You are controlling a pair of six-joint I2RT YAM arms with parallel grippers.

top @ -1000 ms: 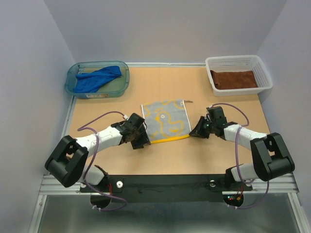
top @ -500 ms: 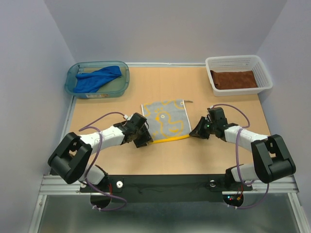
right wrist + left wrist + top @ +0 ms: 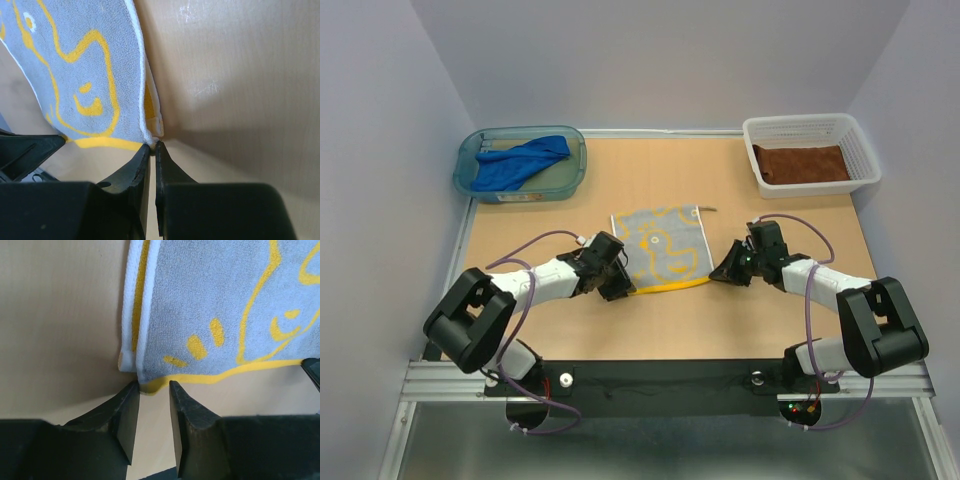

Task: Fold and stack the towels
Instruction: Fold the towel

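Observation:
The yellow towel (image 3: 660, 250), grey face up with a yellow duck outline, lies flat in the middle of the table with a second layer under its edges. My left gripper (image 3: 618, 285) is open at its near left corner; in the left wrist view the towel's (image 3: 225, 300) yellow corner tip sits just at the gap between the fingertips of the gripper (image 3: 153, 385). My right gripper (image 3: 720, 272) is shut on the near right corner, seen pinched in the right wrist view (image 3: 152, 145). The blue towel (image 3: 525, 160) lies bunched in the tub. The rust-brown towel (image 3: 807, 163) lies folded in the basket.
The teal tub (image 3: 470, 185) stands at the back left and the white basket (image 3: 865, 150) at the back right. Bare wooden table (image 3: 770, 320) surrounds the yellow towel. Purple walls close in the left, back and right sides.
My left gripper has moved right, up to the towel's near left corner. The right gripper and the towel have hardly moved.

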